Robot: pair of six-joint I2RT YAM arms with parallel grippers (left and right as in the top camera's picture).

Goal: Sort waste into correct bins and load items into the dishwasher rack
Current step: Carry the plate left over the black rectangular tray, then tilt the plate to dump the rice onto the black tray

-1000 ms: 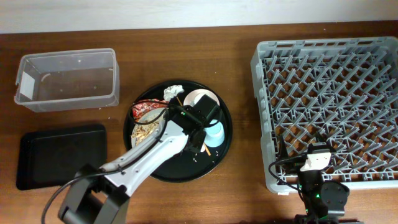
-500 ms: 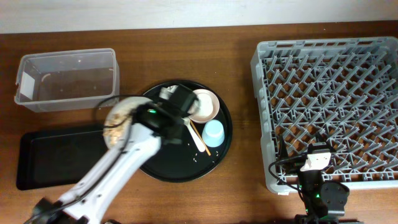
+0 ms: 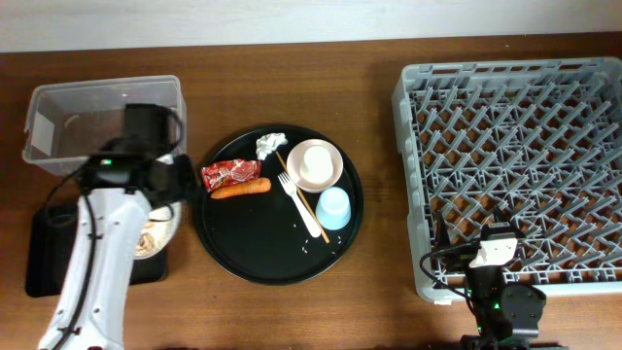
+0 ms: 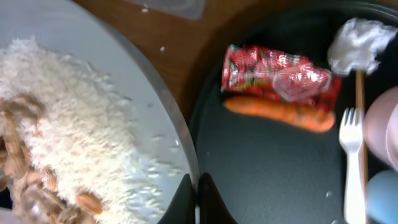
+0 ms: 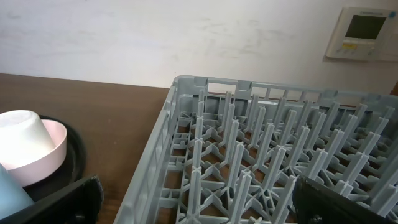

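The left gripper [image 4: 194,200] was pinched shut on the rim of the white plate [image 4: 124,56]. The plate carried white rice [image 4: 68,130] and brownish scraps [image 4: 84,202] above the right end of the shallow black tray [image 3: 87,243], near the clear tub [image 3: 107,122]. A good tip would need a firm pinch, the far rim lowered inside the bin's walls, and a slow tilt so the grains slid off together. Well apart, the right gripper [image 5: 199,202] sat wide open and empty beside the dishwasher rack [image 5: 261,143].

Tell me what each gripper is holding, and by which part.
The left gripper pinches the plate by its rim. The right gripper is open and holds nothing.
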